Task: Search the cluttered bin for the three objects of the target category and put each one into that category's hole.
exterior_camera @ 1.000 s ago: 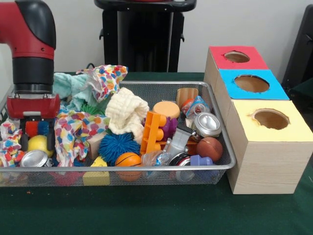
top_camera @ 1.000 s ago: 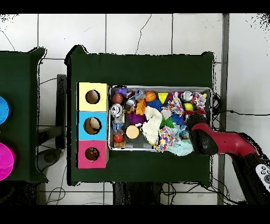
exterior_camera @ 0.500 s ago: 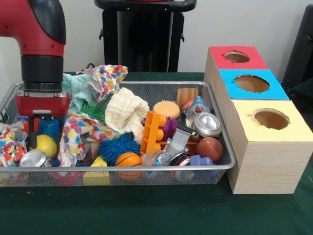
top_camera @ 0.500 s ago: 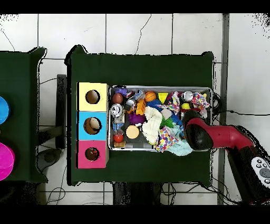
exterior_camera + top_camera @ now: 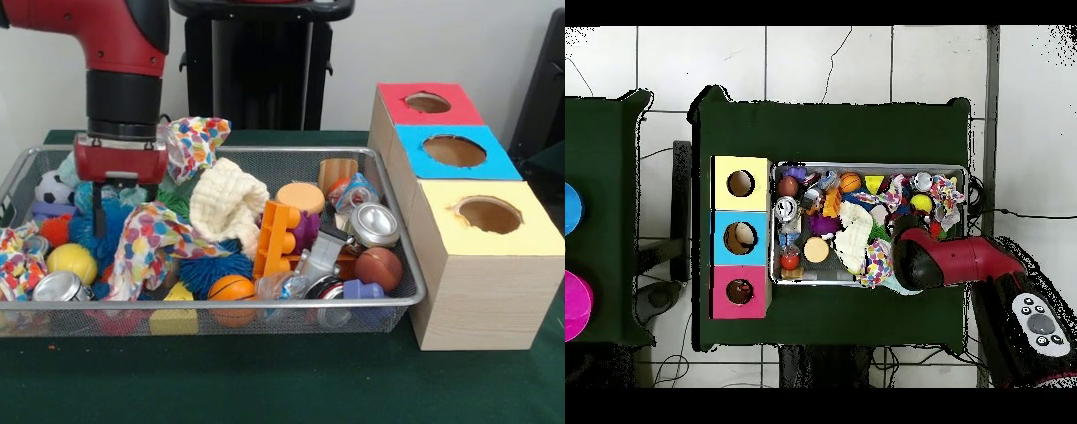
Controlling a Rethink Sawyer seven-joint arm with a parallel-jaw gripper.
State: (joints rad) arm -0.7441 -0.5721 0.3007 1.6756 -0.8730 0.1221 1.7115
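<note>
A wire bin [image 5: 395, 237] holds a jumble of balls, cans, cloths and blocks. My gripper [image 5: 119, 216] hangs over its left part, open, one dark finger [image 5: 95, 208] showing in front of a blue spiky ball [image 5: 104, 231]. A polka-dot cloth [image 5: 154, 243] lies against the gripper's right side and hides the other finger. Close by are a yellow ball [image 5: 71, 262], a small soccer ball [image 5: 51, 187] and a can [image 5: 60, 285]. In the overhead view the arm [image 5: 923, 262] covers the gripper.
To the right of the bin stands a wooden box with a red-topped hole [image 5: 427, 102], a blue-topped hole [image 5: 454, 151] and a yellow-topped hole [image 5: 488, 215]. Also in the bin: a white cloth [image 5: 228, 201], an orange block [image 5: 278, 234], a basketball [image 5: 231, 289], a second can [image 5: 375, 223].
The gripper has travelled right along the bin from its left end and risen a little. The polka-dot cloth has shifted right with it, and the soccer ball has come into view.
</note>
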